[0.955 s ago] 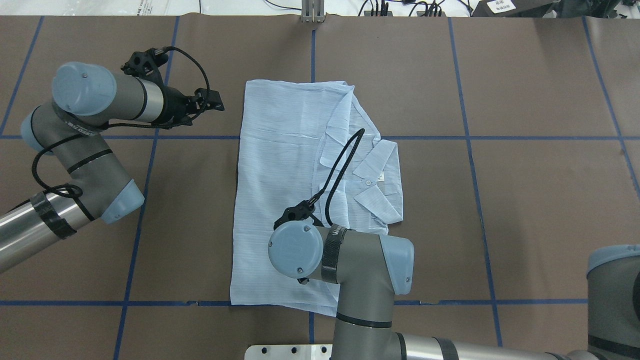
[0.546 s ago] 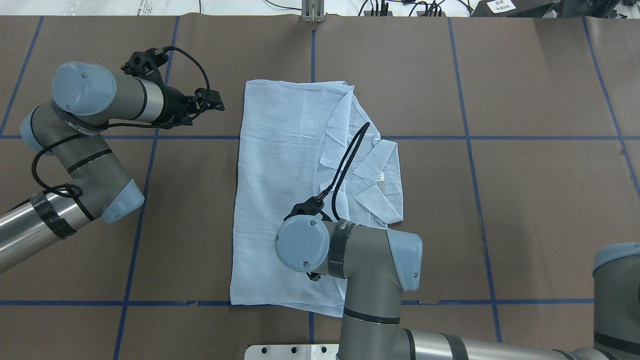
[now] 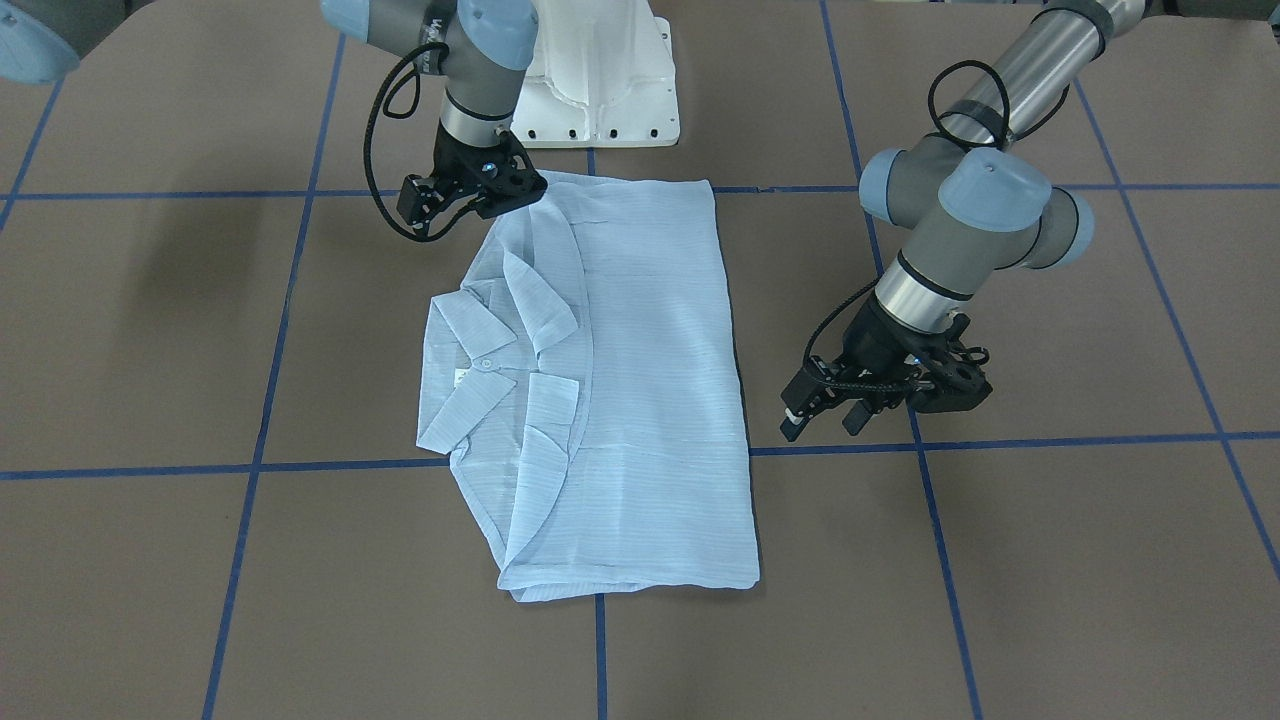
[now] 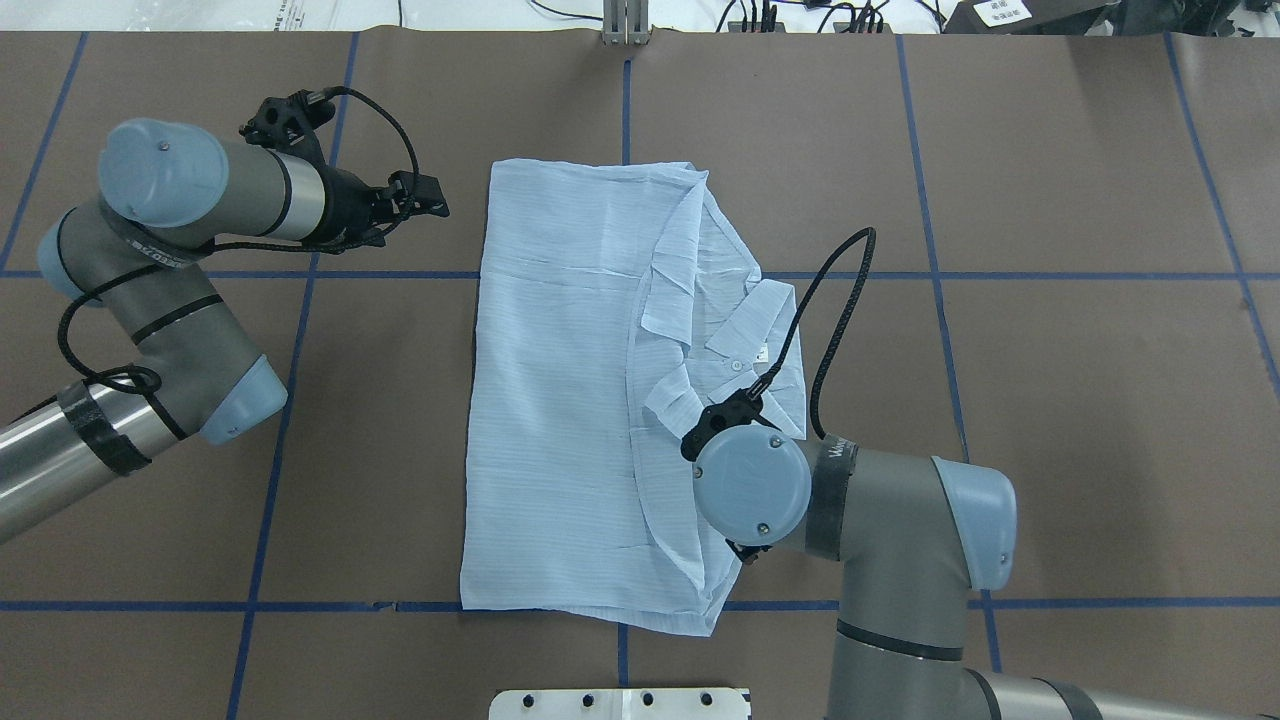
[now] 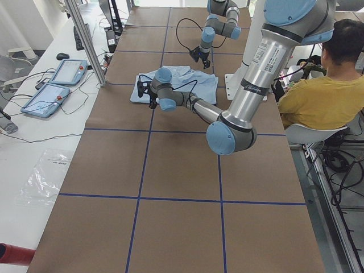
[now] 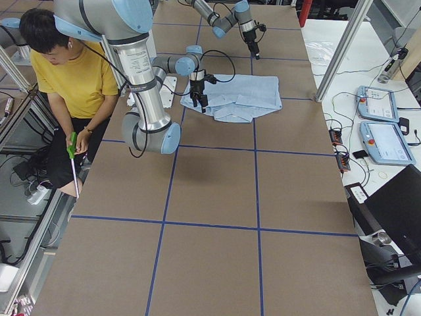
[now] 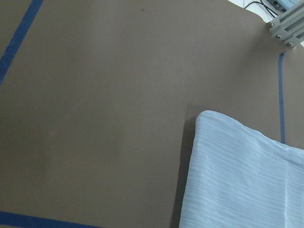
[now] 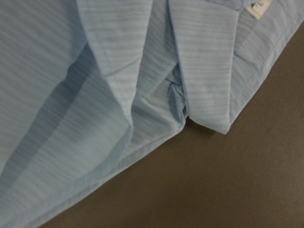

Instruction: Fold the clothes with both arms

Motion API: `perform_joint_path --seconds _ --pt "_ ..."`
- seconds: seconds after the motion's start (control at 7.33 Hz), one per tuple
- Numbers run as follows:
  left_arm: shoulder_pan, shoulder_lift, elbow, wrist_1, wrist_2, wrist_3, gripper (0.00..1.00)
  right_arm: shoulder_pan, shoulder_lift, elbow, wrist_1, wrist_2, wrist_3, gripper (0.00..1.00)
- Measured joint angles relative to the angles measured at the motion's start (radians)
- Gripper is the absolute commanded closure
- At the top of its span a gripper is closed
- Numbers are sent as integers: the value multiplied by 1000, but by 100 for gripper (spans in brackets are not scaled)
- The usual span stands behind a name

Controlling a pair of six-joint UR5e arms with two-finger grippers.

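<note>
The shirt (image 4: 560,400) lies folded into a long rectangle in the middle of the brown table (image 4: 1050,420). Its length runs away from the robot, and its near edge lies on a blue tape line (image 4: 300,606). The collar (image 4: 752,325) is on top at the robot's right side, with one white button (image 3: 487,363) showing.

The left arm (image 4: 150,300) comes in low from the side and is sharply bent at the elbow. Its wrist is turned toward the far corner of the shirt on the robot's left. The left gripper (image 3: 822,425) hangs above bare table just beside the shirt's long edge, tilted down and toward the cloth without touching it. Its two fingers (image 3: 792,425) are spread apart with nothing between them. The left wrist camera sees that corner of the shirt (image 7: 247,175) and the table.

The right arm (image 4: 890,540) reaches in from the near side, with its wrist over the shirt's near right part. From overhead, the round blue joint cap (image 4: 752,485) hides the gripper below it. A black cable (image 4: 830,310) arcs from the wrist over the collar. From the front, the right gripper (image 3: 478,190) points down at bare table just beside the shirt, near the white base (image 3: 600,90). Its fingers are apart, and they do not touch the cloth. The right wrist camera shows folded layers of the shirt (image 8: 118,95) close up
</note>
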Motion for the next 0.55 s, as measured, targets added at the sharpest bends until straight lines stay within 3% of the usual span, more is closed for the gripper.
perform_joint_path --seconds 0.55 --pt "-3 16 -40 19 -3 0 0 24 52 13 -52 15 2 0"
